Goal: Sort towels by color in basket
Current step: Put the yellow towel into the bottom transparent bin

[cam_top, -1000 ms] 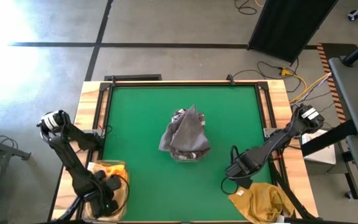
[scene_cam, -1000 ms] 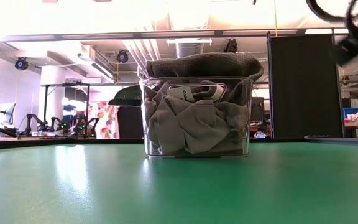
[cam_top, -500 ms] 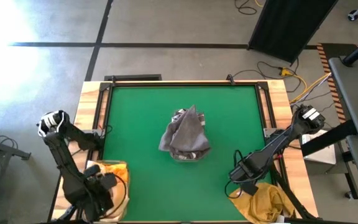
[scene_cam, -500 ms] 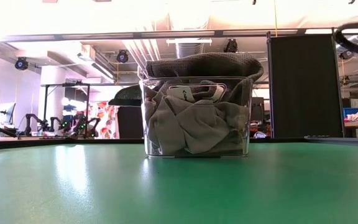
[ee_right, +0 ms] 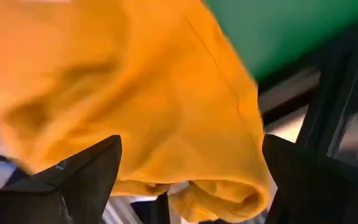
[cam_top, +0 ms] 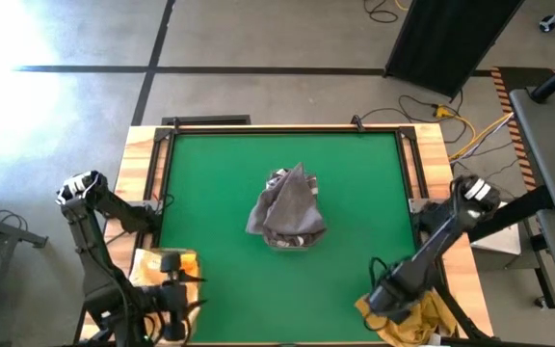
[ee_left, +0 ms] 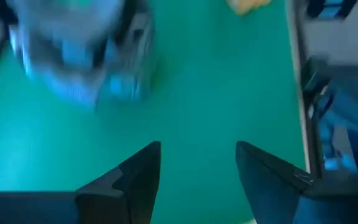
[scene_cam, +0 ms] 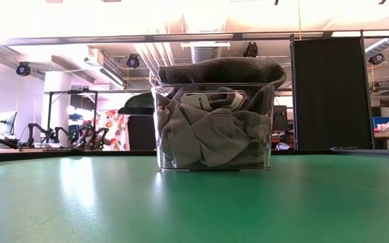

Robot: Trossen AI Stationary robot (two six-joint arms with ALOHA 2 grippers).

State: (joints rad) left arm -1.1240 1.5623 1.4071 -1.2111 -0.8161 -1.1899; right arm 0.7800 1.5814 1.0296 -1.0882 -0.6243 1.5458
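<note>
From above, grey towels (cam_top: 287, 207) fill the basket (cam_top: 288, 238) at frame centre; the right gripper (cam_top: 390, 297) hangs over a yellow towel (cam_top: 422, 318) lower right, the left gripper (cam_top: 169, 296) lower left. Low view: basket centre. Wrist views: right gripper spread wide, left part open, both empty.

— Light first: we note a hard white glare on the floor (cam_top: 8, 39) at the far-left corner of the high view, washing out detail there.

— Agreed. From table height, the ceiling (scene_cam: 181, 13) is blown out, and a pale sheen lies on the green table (scene_cam: 86, 189). The clear basket (scene_cam: 214, 125) stays sharp.

— Left wrist view: heavy motion blur; the basket is a smeared pale-blue patch, whole scene cast teal.

— Right wrist view: we see the yellow towel (ee_right: 135, 93) soft, out of focus, edges streaked.
</note>
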